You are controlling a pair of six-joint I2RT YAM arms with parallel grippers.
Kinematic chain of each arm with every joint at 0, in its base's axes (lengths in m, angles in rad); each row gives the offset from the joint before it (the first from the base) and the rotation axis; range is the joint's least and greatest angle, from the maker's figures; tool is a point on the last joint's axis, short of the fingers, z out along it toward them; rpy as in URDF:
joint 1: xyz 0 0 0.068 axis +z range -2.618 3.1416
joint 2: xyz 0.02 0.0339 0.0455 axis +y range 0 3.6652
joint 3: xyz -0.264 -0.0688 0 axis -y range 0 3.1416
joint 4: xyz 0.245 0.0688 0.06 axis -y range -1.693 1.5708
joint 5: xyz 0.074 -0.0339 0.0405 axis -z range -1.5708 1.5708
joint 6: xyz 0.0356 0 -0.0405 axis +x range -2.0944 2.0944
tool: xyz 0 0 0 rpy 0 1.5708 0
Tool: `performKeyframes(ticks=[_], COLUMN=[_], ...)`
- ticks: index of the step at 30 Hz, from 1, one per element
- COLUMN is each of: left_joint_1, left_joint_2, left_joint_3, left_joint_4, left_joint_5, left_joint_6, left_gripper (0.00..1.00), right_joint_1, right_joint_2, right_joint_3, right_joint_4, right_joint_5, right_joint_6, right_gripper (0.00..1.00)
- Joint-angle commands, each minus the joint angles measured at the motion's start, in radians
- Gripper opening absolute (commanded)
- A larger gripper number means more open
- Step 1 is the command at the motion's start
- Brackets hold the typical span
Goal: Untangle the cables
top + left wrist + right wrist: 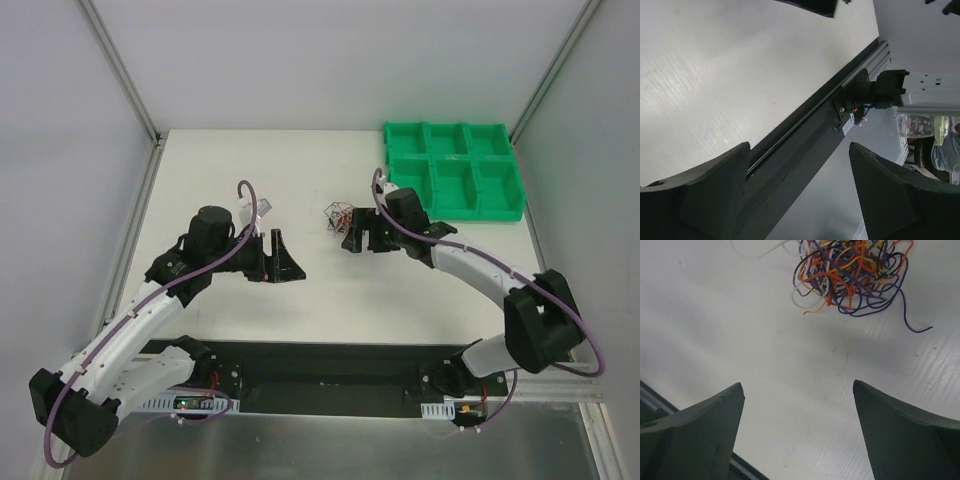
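Note:
The cables (pixel 338 213) are a small knot of thin curly orange, blue-purple, yellow, white and black wires lying on the white table. In the right wrist view the cables (pixel 850 275) sit at the top, ahead of the fingers, with one blue-purple strand trailing to the right. My right gripper (pixel 351 236) (pixel 799 390) is just short of the knot, open, with only bare table between its fingers. My left gripper (pixel 290 255) (pixel 799 150) stands open and empty to the left of the knot, turned toward the table's near edge.
A green tray (pixel 455 168) with several compartments stands at the back right. The black base rail (pixel 805 135) runs along the near table edge. A small pale connector sits on the left arm's wrist.

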Motion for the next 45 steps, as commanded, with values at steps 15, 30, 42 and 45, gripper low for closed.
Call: performKeyframes(ticks=[15, 30, 42, 45], left_joint_1=[-0.061, -0.061, -0.078, -0.1], left_joint_2=[0.027, 0.196, 0.165, 0.216], left_joint_3=[-0.081, -0.112, -0.219, -0.229], left_joint_4=[0.113, 0.219, 0.228, 0.253], left_joint_5=[-0.227, -0.146, -0.115, -0.107], left_joint_6=[-0.088, -0.104, -0.109, -0.127], left_gripper=[0.79, 0.77, 0.56, 0.47], right_joint_1=[0.089, 0.252, 0.264, 0.264], right_joint_2=[0.346, -0.218, -0.108, -0.09], right_joint_3=[0.218, -0.117, -0.135, -0.156], right_joint_4=[0.084, -0.042, 0.053, 0.101], right_joint_5=[0.249, 0.03, -0.04, -0.017], right_joint_6=[-0.237, -0.1, -0.011, 0.012], right_gripper=[0.14, 0.64, 0.67, 0.57])
